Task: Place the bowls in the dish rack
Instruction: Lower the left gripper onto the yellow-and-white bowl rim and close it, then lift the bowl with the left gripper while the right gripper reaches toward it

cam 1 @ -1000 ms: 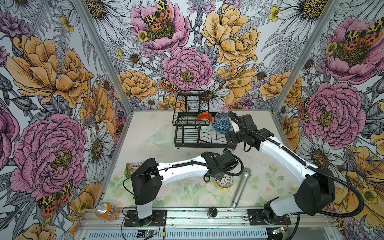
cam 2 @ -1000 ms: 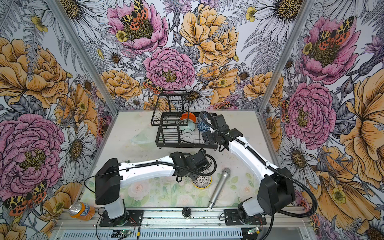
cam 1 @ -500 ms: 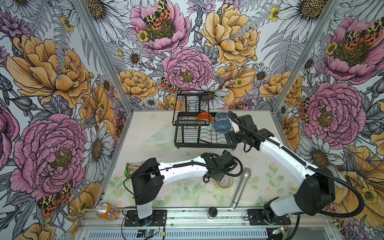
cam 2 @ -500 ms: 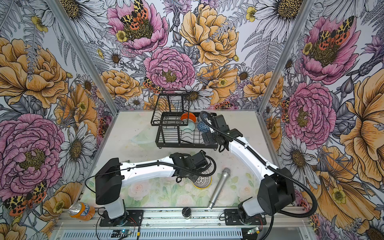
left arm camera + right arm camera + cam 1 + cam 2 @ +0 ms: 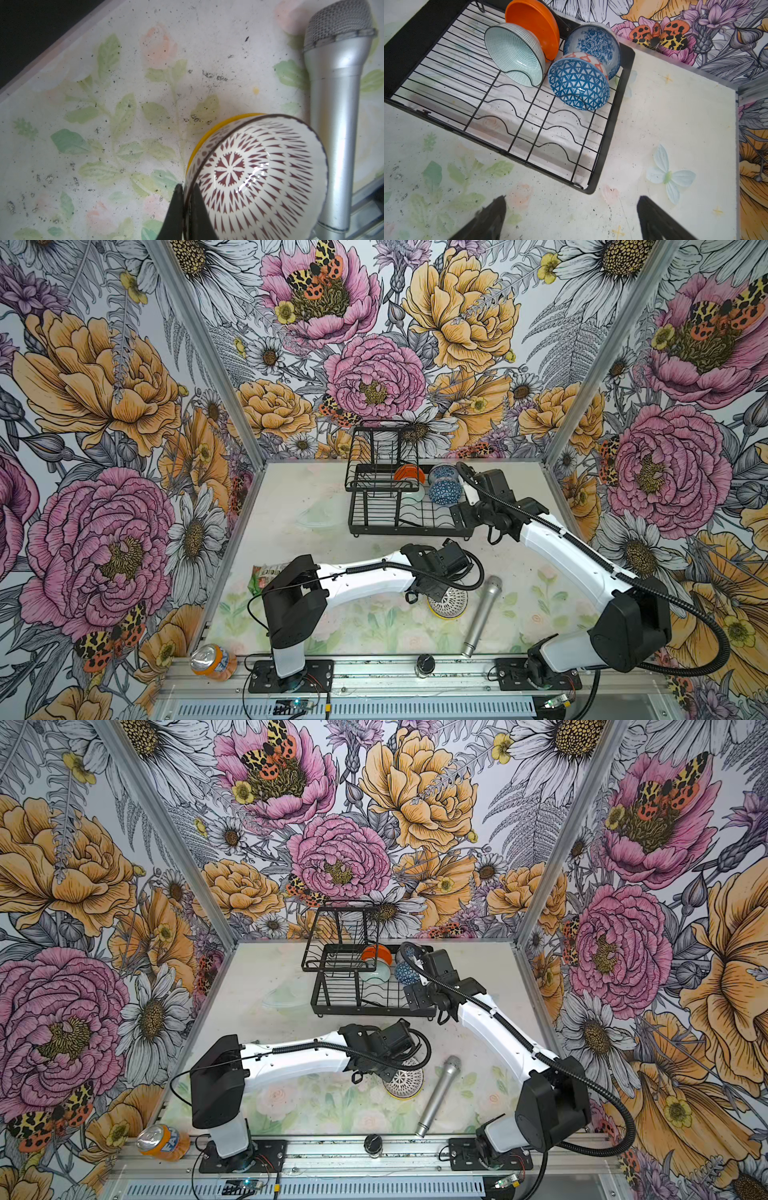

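Left end effector (image 5: 186,188) tight on near rim of tilted white lattice bowl (image 5: 259,176)

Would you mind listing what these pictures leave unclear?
Left claw: top views, hidden under its arm; wrist view shows only tips pinching the white patterned bowl.
Yellow bowl: left wrist view, mostly behind that bowl.
Right claw: its wrist view, cut by the edge.
Dark round item, top views: too small.
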Controlling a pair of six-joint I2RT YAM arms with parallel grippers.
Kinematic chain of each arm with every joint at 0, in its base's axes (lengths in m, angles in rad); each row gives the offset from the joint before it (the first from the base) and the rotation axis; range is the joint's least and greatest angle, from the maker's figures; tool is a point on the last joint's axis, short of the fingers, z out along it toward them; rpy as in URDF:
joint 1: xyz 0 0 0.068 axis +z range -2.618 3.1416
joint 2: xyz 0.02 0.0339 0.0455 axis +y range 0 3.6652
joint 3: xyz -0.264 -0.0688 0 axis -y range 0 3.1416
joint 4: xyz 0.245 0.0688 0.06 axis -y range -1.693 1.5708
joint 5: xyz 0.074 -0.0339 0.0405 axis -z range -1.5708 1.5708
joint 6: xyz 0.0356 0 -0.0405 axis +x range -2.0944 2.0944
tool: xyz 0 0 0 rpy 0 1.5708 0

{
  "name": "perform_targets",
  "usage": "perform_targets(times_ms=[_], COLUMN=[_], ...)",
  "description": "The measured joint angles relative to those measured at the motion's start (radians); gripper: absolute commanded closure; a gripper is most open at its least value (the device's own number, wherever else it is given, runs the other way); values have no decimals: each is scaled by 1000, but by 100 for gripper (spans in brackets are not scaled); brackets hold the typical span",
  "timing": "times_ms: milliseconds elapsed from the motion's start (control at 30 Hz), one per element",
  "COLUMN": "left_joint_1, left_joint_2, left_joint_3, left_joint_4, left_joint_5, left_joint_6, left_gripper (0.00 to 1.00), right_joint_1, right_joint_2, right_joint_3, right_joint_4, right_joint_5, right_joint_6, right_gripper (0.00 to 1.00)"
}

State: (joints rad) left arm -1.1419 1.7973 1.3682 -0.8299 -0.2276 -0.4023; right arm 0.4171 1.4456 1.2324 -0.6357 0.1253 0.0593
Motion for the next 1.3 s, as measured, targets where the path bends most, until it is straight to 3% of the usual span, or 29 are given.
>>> perform_targets(times_ms=[233, 700, 967, 1300], left_joint_1=[11, 101, 233, 306], left_joint_2=[-39, -260, -408, -526], left_joint_3=[-11, -89, -245, -344], left_joint_4=[-11, 19, 141, 338], left_joint_5=[0, -4, -15, -50], left_joint_6=[9, 44, 46, 46], left_gripper=[100, 100, 100, 100], right_joint_1=[0, -18, -19, -8], right_joint_2=[-11, -72, -132, -153], right_joint_3=[0, -1, -1, -27], right_joint_4=[0, 0, 1, 21], right_joint_5=[0, -1, -52, -157], right_joint_6=[0, 3, 29, 118], right_gripper=[0, 1, 1, 1])
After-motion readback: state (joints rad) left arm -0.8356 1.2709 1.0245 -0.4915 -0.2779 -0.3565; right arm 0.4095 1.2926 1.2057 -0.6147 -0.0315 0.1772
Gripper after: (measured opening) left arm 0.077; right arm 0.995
